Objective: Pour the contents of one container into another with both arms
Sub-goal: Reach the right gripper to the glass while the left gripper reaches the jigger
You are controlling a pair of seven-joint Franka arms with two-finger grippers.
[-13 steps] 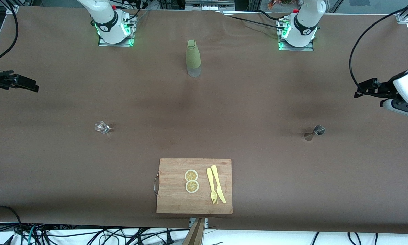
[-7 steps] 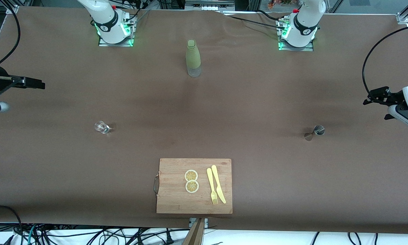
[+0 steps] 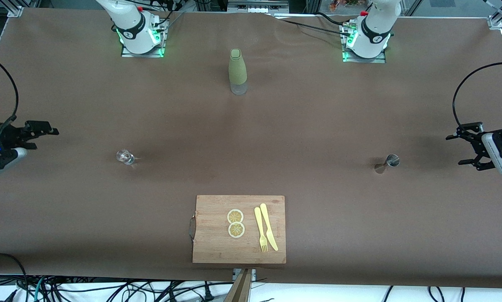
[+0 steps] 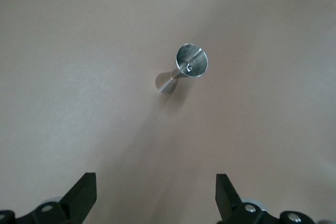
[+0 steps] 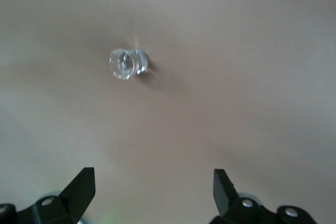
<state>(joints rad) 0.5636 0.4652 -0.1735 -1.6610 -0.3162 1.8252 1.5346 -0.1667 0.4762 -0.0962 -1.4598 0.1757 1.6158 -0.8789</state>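
While both grippers hang empty with jaws apart, treat jigger [image 3: 387, 163] and glass [image 3: 125, 157] as light, hard and slick. Jigger: stiff steel, upright, farther from camera than board [image 3: 209, 251], toward left arm's end; grasp at narrow waist. Glass: likely fragile, level with jigger, toward right arm's end; grasp mid-wall, gently. Left gripper [image 3: 464, 144] near jigger; right gripper [image 3: 35, 134] near glass.
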